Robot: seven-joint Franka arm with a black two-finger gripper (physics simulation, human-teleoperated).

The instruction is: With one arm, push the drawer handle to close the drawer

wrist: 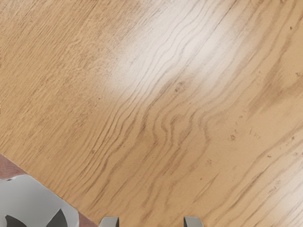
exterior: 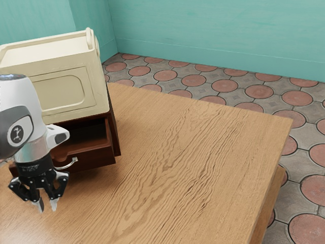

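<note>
Fingers stand parted, pointing down over the wooden surface; near them is the curved handle of the open drawer. Beyond them sits a cream box.

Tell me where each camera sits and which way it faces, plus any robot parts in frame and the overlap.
Exterior view: sits above the table at the arm's side; looks down across it at the open drawer, cream case and teal wall. Shows my arm and open gripper.
Wrist view: sits on my hand, looks down at bare wood. Shows two fingertips, apart, and a grey-white piece, probably my arm's.
Shared: tabletop and gripper fingertips.
</note>
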